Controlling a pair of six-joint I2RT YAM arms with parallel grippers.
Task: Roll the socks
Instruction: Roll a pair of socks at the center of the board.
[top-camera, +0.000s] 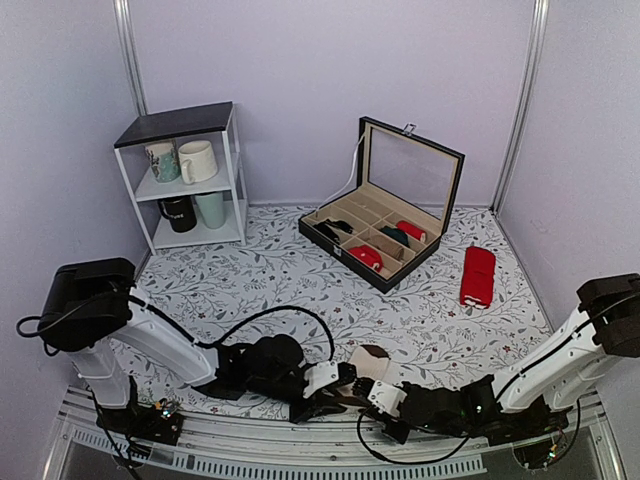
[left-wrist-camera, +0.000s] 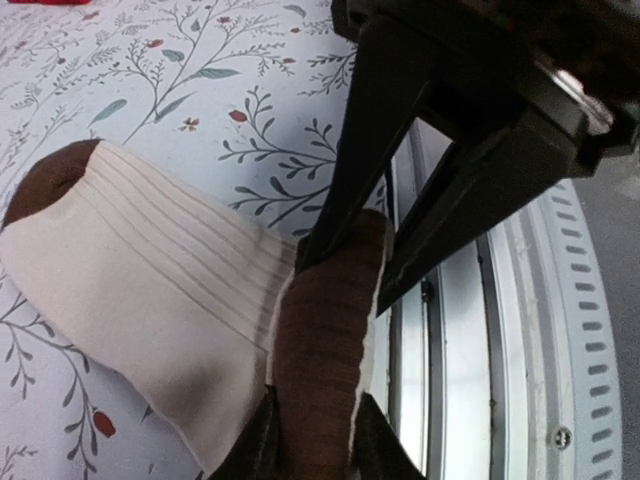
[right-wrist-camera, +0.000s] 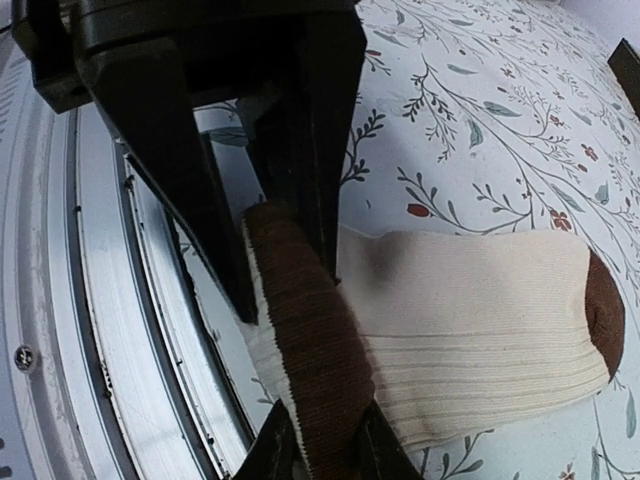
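Bottom centre of the overhead view, at the near table edge beside a slotted silver metal rail (left-wrist-camera: 470, 380), two black robot grippers meet nose to nose over the soft ribbed socks (top-camera: 368, 364), cream with dark brown bands. The left gripper (left-wrist-camera: 318, 425) is opening around the folded dark brown band, and the right gripper (right-wrist-camera: 320, 440) pinches the same band from the other side, so four fingers crowd one narrow strip of fabric. The cream body lies flat on the pale floral tablecloth (top-camera: 270, 275), brown toe pointing away, so the roll looks barely begun. Likely troubles: the fingers could knock together or pull against each other and stretch the band; if the right grip slackens, the fold could spring open; and a tug toward the rail could drag the fabric off the cloth and snag it in the slots. Farther up, right of centre, lies a flat plain red pair (top-camera: 477, 275); beyond it is an open black compartmented box (top-camera: 412, 165), and at upper left a white shelf (top-camera: 180, 125) of mugs.
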